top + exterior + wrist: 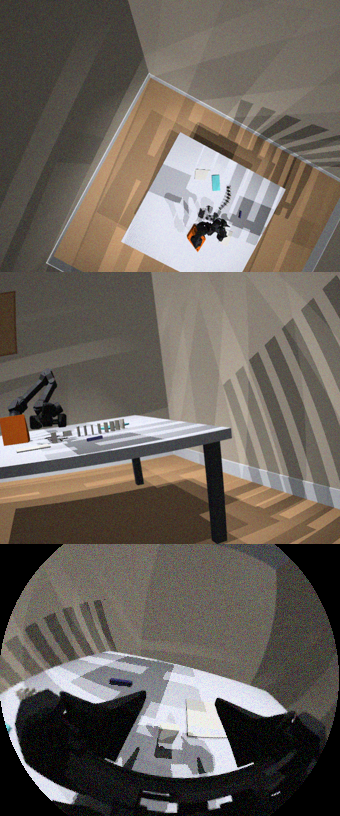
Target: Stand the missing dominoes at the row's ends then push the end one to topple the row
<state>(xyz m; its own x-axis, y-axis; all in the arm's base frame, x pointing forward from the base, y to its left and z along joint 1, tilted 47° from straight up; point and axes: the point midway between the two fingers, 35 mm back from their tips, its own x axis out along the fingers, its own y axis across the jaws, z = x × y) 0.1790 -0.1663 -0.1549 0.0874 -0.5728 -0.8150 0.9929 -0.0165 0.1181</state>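
Several grey dominoes (228, 194) (105, 427) stand in a curved row on the white table; part of the row shows at the far left of the wrist view (25, 693). Another grey domino (67, 433) sits low, apparently on its side, left of the row's near end. A single domino (54, 437) (167, 735) stands upright farther left, apart from the row, below the gripper. My gripper (225, 230) (48, 422) (181, 698) is open and empty, above that single domino, which shows between the spread fingers in the wrist view. The arm hides this domino in the top view.
A dark blue bar (240, 213) (94, 438) (120, 682) lies beside the row. A cream flat piece (227, 240) (33, 448) (204, 720) lies near the gripper. A teal block (215, 182) and another cream piece (201, 174) lie beyond the row. The orange base (200, 242) (14, 430) carries the arm.
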